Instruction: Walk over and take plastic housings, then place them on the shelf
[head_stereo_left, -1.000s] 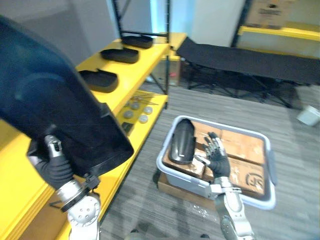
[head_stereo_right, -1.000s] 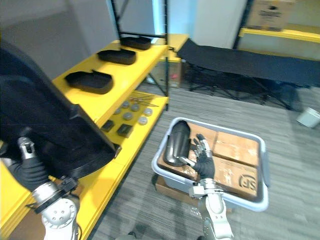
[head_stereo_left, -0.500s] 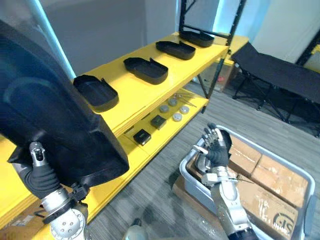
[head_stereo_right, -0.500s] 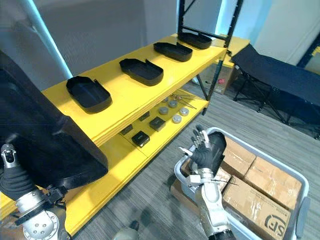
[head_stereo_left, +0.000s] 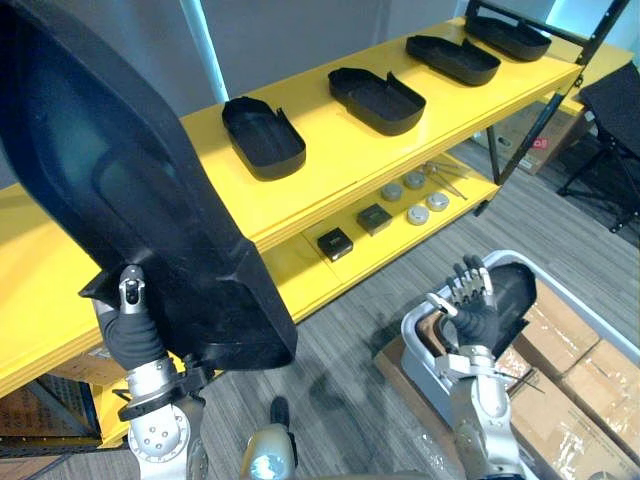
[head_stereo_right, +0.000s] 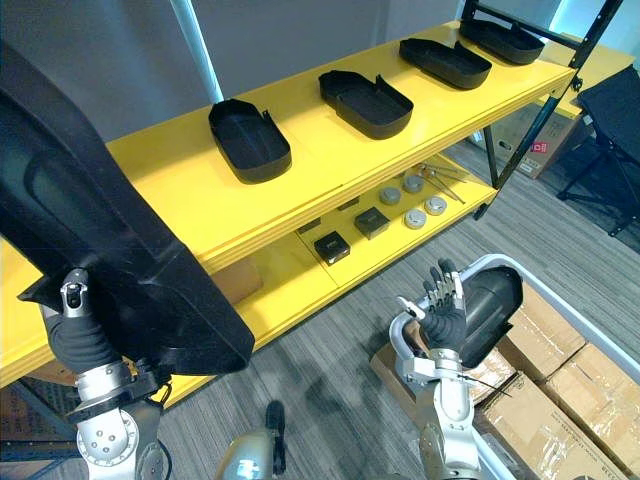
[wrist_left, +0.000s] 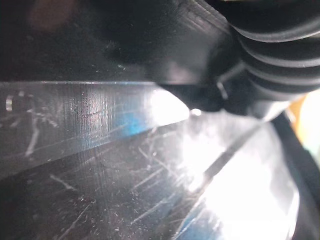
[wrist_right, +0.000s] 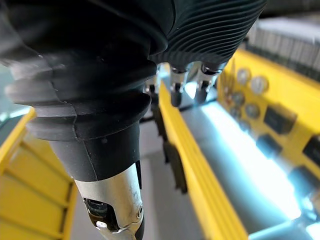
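The left hand props up the large black moulded plastic housing from below; how it grips cannot be told. The right hand is spread open and empty above the grey plastic bin. The housing could clip the edge of the yellow metal shelf and slip, since its bulk blocks the view.

Head camera is swinging left onto the long yellow two-level shelf. It's now running across the whole view, with four black tray-like plastic housings showing on the top board, up from three a second ago. The grey plastic bin of cardboard boxes is sliding into the view's lower right corner, and the black folding cot is dropping to the right edge. The right hand, fingers spread, is coming off the boxes. It's now over the bin's near corner, in front of the black curved plastic housing lying in it.
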